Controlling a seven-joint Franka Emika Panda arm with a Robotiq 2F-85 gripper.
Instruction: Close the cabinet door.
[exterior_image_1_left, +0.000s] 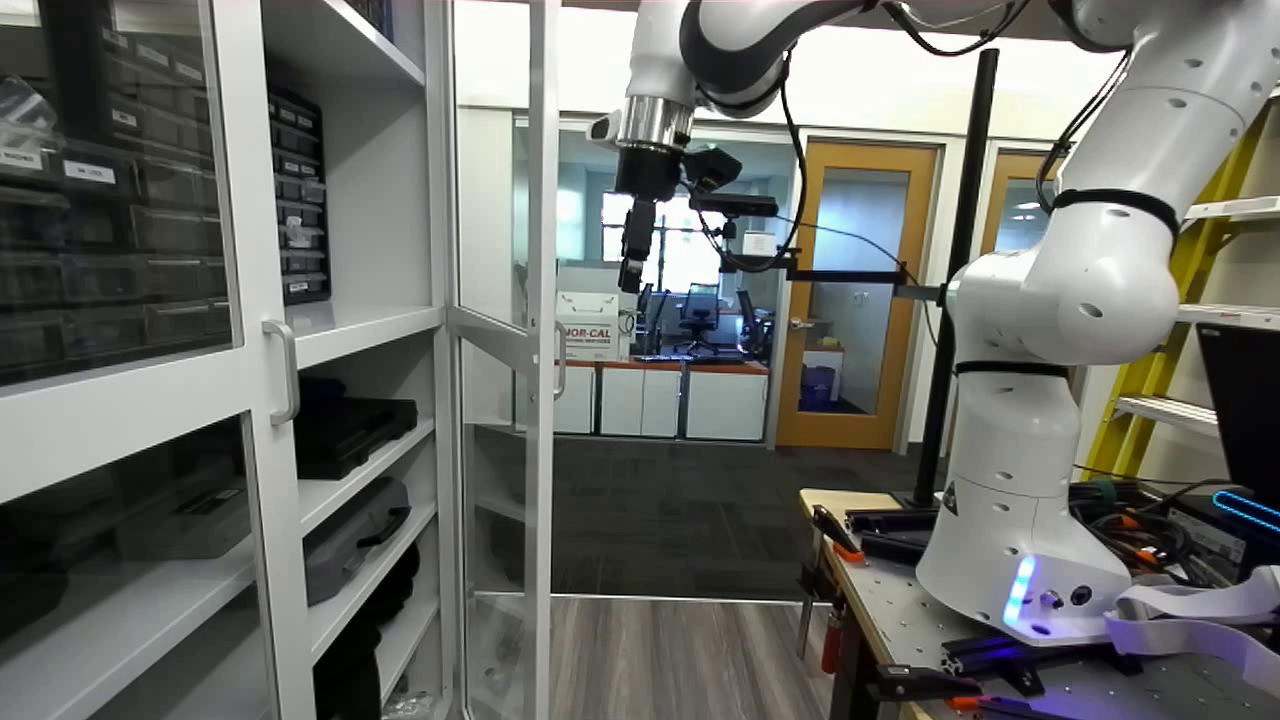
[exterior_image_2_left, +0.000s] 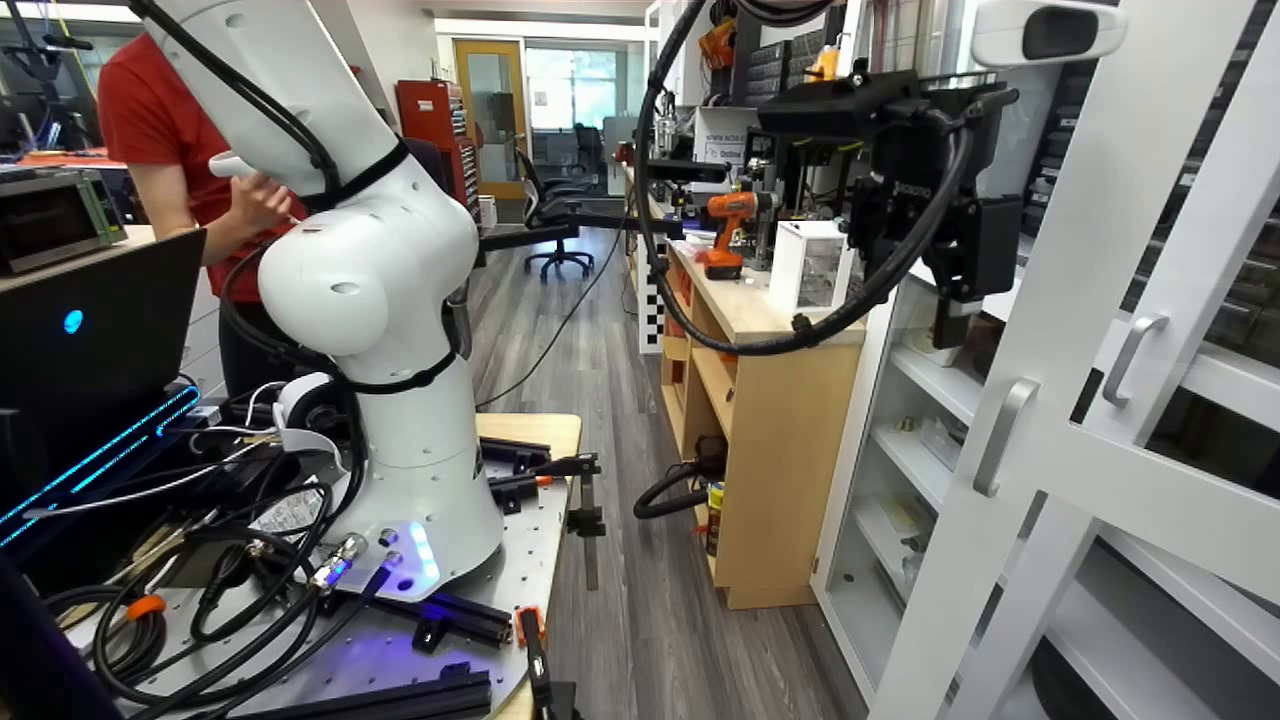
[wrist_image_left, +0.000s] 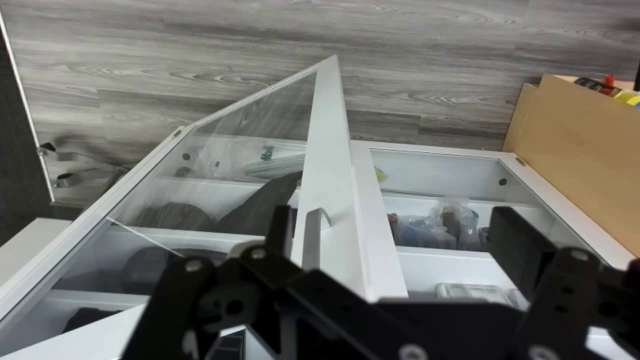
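The cabinet door, clear glass in a white frame with a crossbar, stands ajar in both exterior views (exterior_image_1_left: 541, 450) (exterior_image_2_left: 1100, 230). The wrist view shows it slanting out from the cabinet (wrist_image_left: 325, 125). Its grey handle shows in all views (exterior_image_1_left: 560, 360) (exterior_image_2_left: 1000, 430) (wrist_image_left: 313, 240). The matching glass panel (exterior_image_1_left: 245, 250) (wrist_image_left: 372, 225) lies flush with the cabinet. My gripper (exterior_image_1_left: 632, 270) (exterior_image_2_left: 960, 290) (wrist_image_left: 393, 220) points down, open and empty, beside the door's free edge and above handle height. In the wrist view its left finger overlaps the door's stile; contact cannot be told.
Shelves behind the glass hold cases (exterior_image_1_left: 350, 540) and bags (wrist_image_left: 425, 230). A wooden workbench (exterior_image_2_left: 780, 520) adjoins the cabinet. The robot's table (exterior_image_1_left: 880, 590) stands across the aisle. A person in red (exterior_image_2_left: 170, 150) stands behind the arm. A wooden-framed room door (exterior_image_1_left: 892, 300) is at the back.
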